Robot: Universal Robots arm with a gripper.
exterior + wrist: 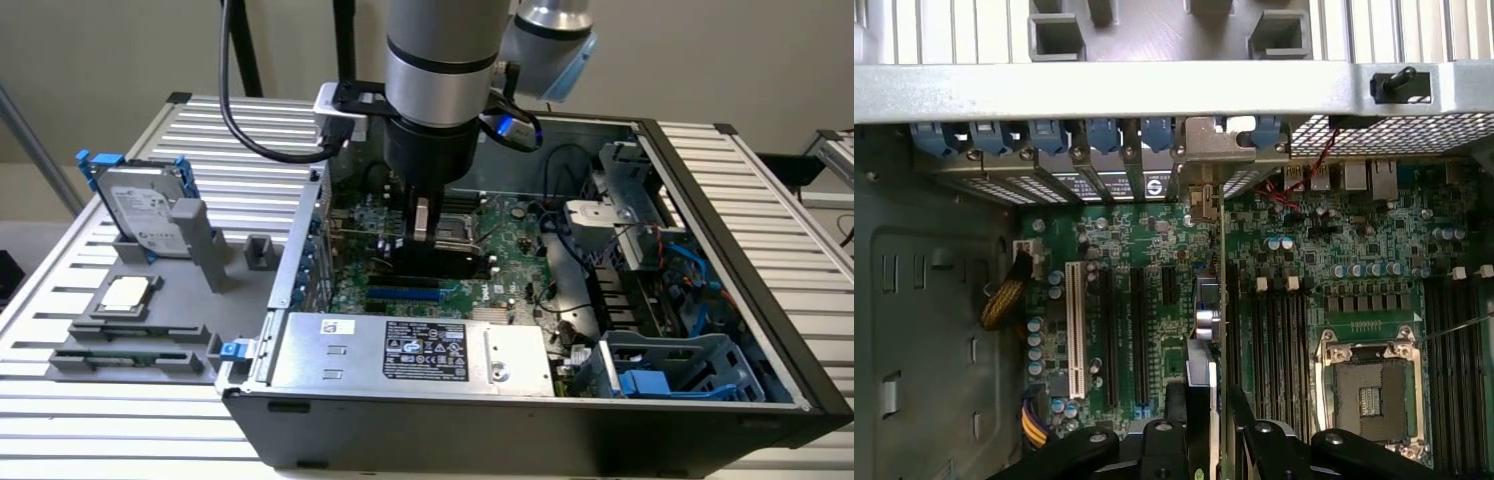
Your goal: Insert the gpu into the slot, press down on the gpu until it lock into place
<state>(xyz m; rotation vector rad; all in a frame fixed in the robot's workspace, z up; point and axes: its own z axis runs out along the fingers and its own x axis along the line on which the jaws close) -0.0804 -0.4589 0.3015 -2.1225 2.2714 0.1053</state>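
My tool [424,233], partway closed, pinched the gpu [433,262] mid-frame, just beside the slot [404,295]; any tilt risked jamming its edge.

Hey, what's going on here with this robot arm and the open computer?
A robot arm is reaching down into the open computer case. Its gripper is shut on the gpu, holding the card on edge over the motherboard. The bright-blue slot shows right at the card's lower edge in the exterior view. The card is not seated in it.
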